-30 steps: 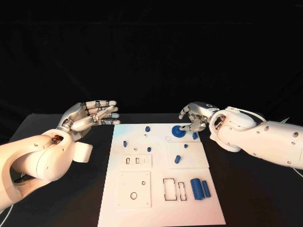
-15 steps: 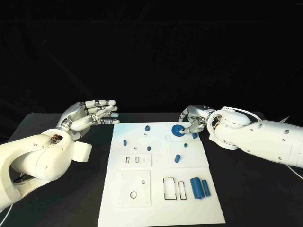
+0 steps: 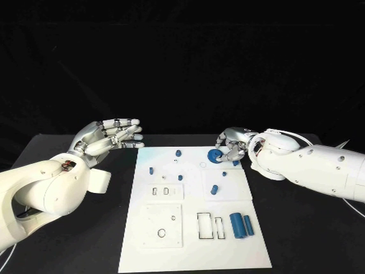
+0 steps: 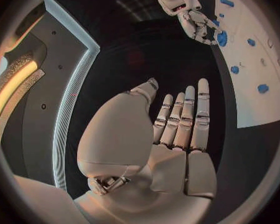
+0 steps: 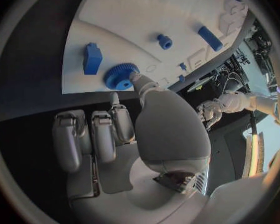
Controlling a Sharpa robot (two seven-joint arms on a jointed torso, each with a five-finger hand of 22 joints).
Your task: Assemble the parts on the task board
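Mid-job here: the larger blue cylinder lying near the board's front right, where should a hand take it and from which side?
Grip the larger cylinder across its middle, coming straight down from above. It lies flat on the board, long axis running front to back, so its curved flanks are the likely opposing faces. A slimmer cylinder lies close on its right, so that finger probably needs to slip in narrowly.

The black surface [image 3: 59, 251] carries the white task board [image 3: 170, 254] at its middle. The board lies flat, running from near the far edge towards the near edge, with bare black on both sides.
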